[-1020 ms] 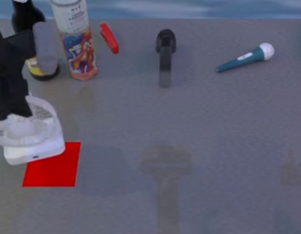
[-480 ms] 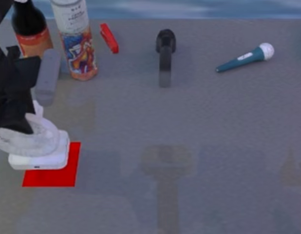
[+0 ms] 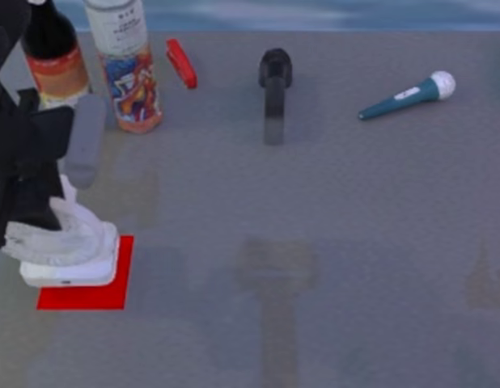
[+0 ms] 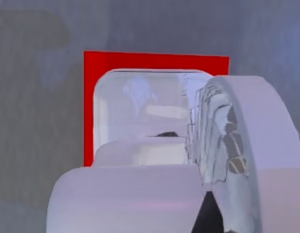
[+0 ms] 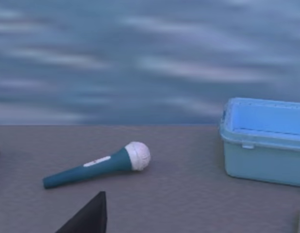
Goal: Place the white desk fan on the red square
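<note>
Top view: the left gripper [image 3: 40, 218] is at the table's 8 o'clock edge, directly over the white desk fan [image 3: 68, 250]. The arm's black body hides the fingers, so their opening and any hold on the fan cannot be determined here. The fan's base overlaps the red square [image 3: 104, 293], covering its 10 o'clock part; a red strip shows along the 6 o'clock and 3 o'clock sides. Along the 12 o'clock edge stand a dark bottle [image 3: 52, 56] and a spray can [image 3: 125, 65], with a red clip [image 3: 181, 63] just beside the can at its 3 o'clock. A black tool [image 3: 274, 85] lies at 12 o'clock, and a teal microphone [image 3: 405, 95] at 2 o'clock.

Left wrist view: the fan fills the frame, its base over the red square; red borders two sides. Fingers not discernible.

Right wrist view: the right arm is parked; the microphone and a light blue box [image 5: 264, 141] lie well apart.
</note>
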{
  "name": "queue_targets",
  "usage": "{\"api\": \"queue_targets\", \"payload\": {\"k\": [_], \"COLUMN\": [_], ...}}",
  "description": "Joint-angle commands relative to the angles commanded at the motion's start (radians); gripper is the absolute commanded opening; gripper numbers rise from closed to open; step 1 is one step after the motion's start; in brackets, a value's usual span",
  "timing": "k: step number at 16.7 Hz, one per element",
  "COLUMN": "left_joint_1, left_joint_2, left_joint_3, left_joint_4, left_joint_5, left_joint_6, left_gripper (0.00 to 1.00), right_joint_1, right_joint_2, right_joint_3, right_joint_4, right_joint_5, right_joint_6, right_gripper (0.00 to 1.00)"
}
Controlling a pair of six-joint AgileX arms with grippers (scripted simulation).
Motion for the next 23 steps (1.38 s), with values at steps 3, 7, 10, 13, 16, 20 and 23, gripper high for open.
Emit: {"api": "queue_targets", "payload": {"k": [3,7,10,13,16,20,23], "left_joint_1": [-0.004,-0.004,-0.004,-0.004,-0.004,-0.004,-0.004], "left_joint_2": [0.006,0.007,0.007,0.007,0.007,0.007,0.007], "left_joint_3": [-0.056,-0.057,-0.057,-0.057,-0.057,-0.057,-0.057], "left_joint_4": [0.064,0.065,0.065,0.065,0.065,0.065,0.065], "left_joint_5": [0.001,0.001,0.001,0.001,0.001,0.001,0.001], "left_joint_6": [0.001,0.002,0.002,0.002,0.002,0.002,0.002], "left_gripper": [0.0,0.08,0.3,0.53,0.75,1.0,1.0], "right_joint_1": [0.0,0.0,0.0,0.0,0.0,0.0,0.0], "right_joint_2": [0.0,0.0,0.0,0.0,0.0,0.0,0.0], "right_joint_3": [0.0,0.0,0.0,0.0,0.0,0.0,0.0], "right_joint_4": [0.0,0.0,0.0,0.0,0.0,0.0,0.0], "right_joint_5": [0.0,0.0,0.0,0.0,0.0,0.0,0.0], "right_joint_6": [0.0,0.0,0.0,0.0,0.0,0.0,0.0], "right_gripper": [1.0,1.0,1.0,1.0,1.0,1.0,1.0]}}
